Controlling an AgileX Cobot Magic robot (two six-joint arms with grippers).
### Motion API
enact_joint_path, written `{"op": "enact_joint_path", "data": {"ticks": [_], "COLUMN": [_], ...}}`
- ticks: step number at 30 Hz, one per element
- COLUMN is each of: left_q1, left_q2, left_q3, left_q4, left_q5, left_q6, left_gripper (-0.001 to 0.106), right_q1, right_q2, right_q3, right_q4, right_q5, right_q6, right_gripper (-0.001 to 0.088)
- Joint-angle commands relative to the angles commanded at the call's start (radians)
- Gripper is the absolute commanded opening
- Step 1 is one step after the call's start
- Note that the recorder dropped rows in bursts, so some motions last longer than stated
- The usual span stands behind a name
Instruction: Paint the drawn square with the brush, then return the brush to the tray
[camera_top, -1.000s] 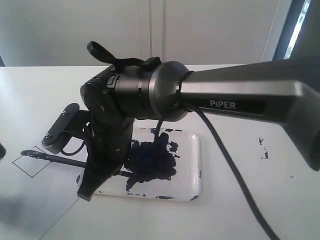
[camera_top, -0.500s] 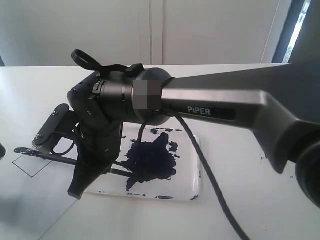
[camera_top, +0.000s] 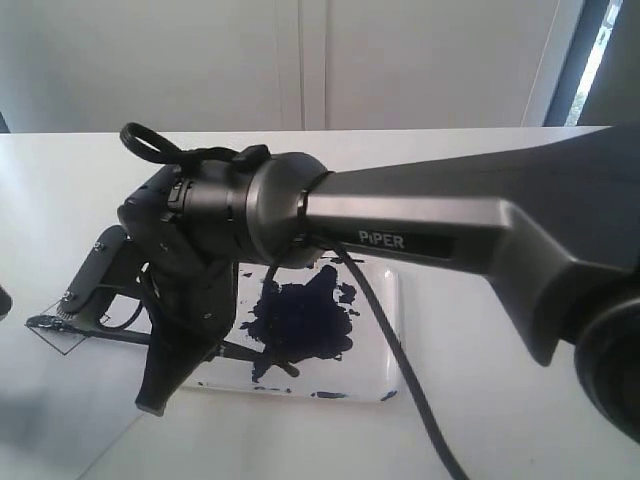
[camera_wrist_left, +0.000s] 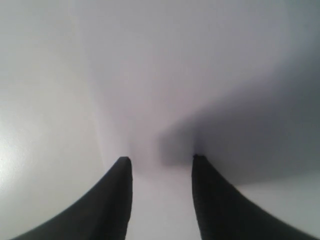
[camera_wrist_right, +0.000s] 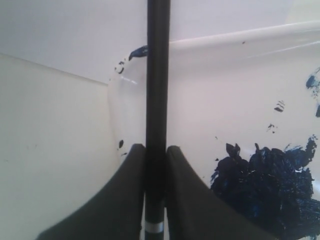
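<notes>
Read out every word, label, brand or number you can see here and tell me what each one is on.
"PiPER": white letters on the dark link of the right arm, exterior view.
Nothing else can be read. The dark marks on the tray are paint, not writing, and neither wrist view shows any text.

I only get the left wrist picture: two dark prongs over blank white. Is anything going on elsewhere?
Observer: Yes. The right gripper is clamped on a thin black brush, just over the rim of a white tray.
Operator: Where does the brush end up?
Observer: Its dark tip is at the edge of a small drawn square; I cannot tell whether it touches.
</notes>
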Motion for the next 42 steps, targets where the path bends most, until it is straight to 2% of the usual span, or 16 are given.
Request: {"op": "enact_joint_path", "data": {"ticks": [7,19,29,42], "left_q1": [0.000,0.000,0.000,0.000], "left_q2": [0.000,0.000,0.000,0.000], "left_q3": [0.000,0.000,0.000,0.000], "left_q4": [0.000,0.000,0.000,0.000], "left_q5": [-0.002,-0.002,-0.002,-0.010], "left_q6": [0.000,0.000,0.000,0.000], "left_gripper": [0.046,0.046,0.046,0.046], "right_q1": [0.000,0.000,0.002,0.042], "right_q2": [0.003,0.011,0.011,0.011], "right_q3": [0.000,-0.001,-0.001,-0.023], "right_q4": [-0.019,-0.149,-0.143,-0.135], "right_q5": [-0.009,-0.008,-0.009,0.000], "right_q6": [0.023,0.121,0.121,0.092], "right_gripper": [0.0000,0.0000,0.0000,0.0000]}}
